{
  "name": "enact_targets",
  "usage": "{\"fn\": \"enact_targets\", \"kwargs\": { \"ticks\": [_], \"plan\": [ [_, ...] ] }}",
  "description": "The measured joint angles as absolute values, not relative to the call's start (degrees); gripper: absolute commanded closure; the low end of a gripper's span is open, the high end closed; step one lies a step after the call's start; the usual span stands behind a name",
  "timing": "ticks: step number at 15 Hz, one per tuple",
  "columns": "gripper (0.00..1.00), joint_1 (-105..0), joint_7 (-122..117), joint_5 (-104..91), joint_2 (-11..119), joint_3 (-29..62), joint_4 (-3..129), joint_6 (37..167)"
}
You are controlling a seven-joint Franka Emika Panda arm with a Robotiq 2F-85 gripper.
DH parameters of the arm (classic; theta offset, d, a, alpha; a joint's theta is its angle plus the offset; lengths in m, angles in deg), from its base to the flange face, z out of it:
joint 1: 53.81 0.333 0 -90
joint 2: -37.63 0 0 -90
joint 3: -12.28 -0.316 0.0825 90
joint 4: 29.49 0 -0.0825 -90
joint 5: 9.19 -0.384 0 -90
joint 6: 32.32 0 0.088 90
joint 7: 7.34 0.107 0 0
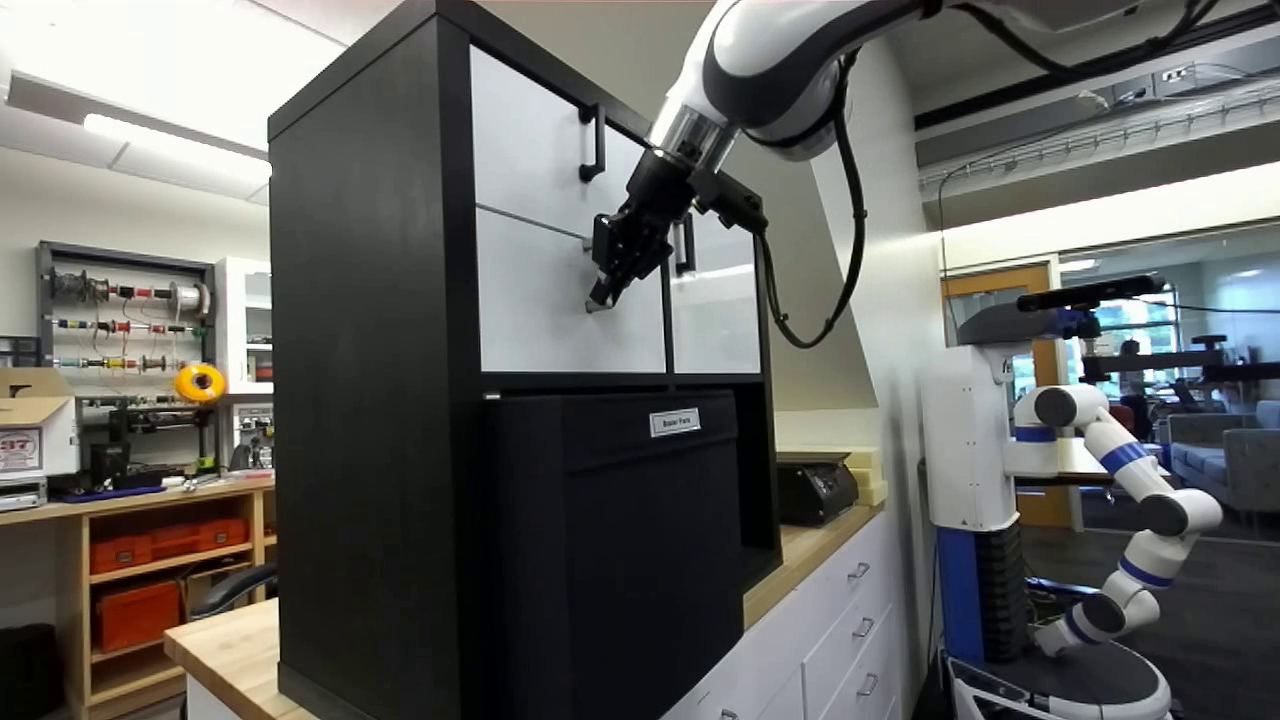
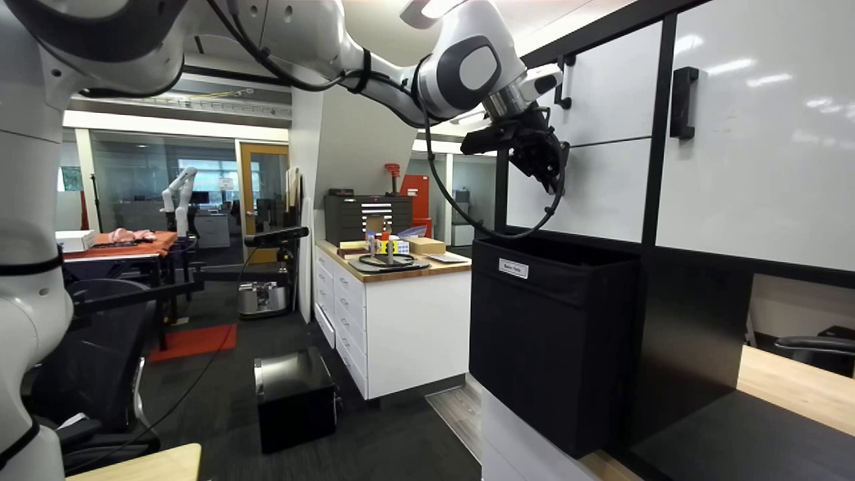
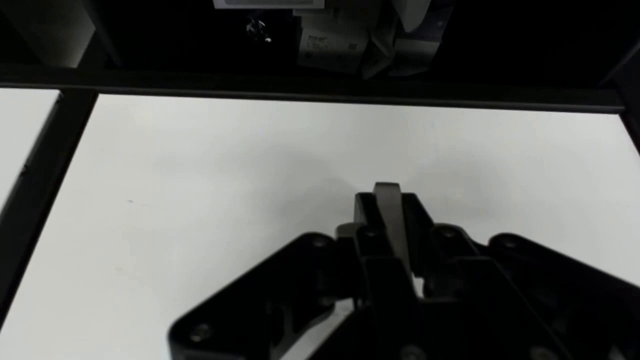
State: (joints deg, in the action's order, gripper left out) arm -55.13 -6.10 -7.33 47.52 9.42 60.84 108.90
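Look at that shine: smooth white rectangular cabinet doors (image 2: 755, 153) gleam, upper right in an exterior view; the boxy black cloth bin (image 2: 528, 354), right of centre, sits matt; smooth pale wooden worktop (image 2: 801, 387), lower right!

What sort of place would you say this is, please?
Most likely a robotics lab or workshop: another robot with a white jointed arm stands nearby, what look like wire spools hang on a rack, and a dark tool chest sits on a counter.

Arm (image 2: 307, 33) stretched out, wrist (image 1: 697, 135) bent down; black gripper (image 1: 601, 297) pointing down at a slant, fingers (image 3: 369, 212) slightly apart.
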Motion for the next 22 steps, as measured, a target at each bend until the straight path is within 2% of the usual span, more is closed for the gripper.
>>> {"fn": "enact_targets", "kwargs": {
  "ticks": [1, 2, 4, 11, 12, 22],
  "plan": [
    [0.6, -55.1, -6.1, -7.4, 47.96, 9.43, 59.82, 107.56],
    [0.6, -55.08, -6.1, -7.41, 48.25, 9.45, 58.94, 106.27],
    [0.49, -54.81, -6.1, -6.83, 48.87, 9.85, 57.59, 102.76],
    [0.03, -54.69, -6.89, -0.92, 47.35, 13.04, 56.83, 86.58],
    [0.0, -54.69, -7.38, -0.75, 46.64, 13.17, 56.83, 84.38],
    [0.0, -54.64, -11.96, -1.41, 41.47, 13.09, 56.91, 66.84]
  ]
}}
